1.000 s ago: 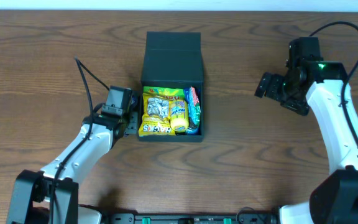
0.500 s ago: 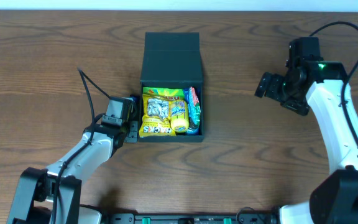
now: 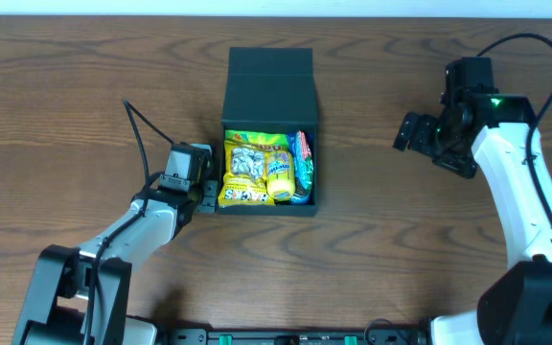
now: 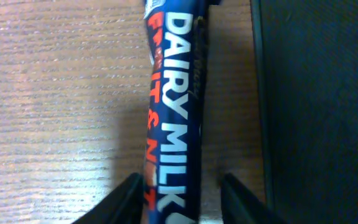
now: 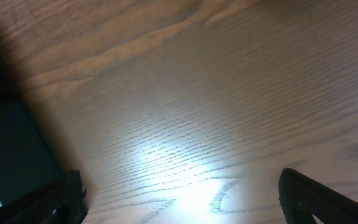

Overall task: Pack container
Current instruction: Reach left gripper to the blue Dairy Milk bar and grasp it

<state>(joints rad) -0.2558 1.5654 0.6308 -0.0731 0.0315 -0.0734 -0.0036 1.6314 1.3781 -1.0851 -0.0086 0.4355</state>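
Packing looks well along, with one bar seemingly left to go in. On the left, the left claw (image 4: 179, 198) sits low against the tabletop (image 3: 84, 86), its jaws released and standing either side of a Dairy Milk chocolate bar (image 4: 176, 112) without pressing on it. The bar lies lengthwise just beside the left wall of the container (image 3: 268, 209). The next move probably calls for closing on the bar, lifting it over that wall and finding it a gap. That gap is the difficulty: yellow snack packets (image 3: 252, 171) and a red-and-teal packet (image 3: 302, 161) already crowd the box, whose lid (image 3: 270, 81) lies folded back. Far to the right, the right claw (image 5: 179, 193) hangs spread wide and empty, well apart from the container.
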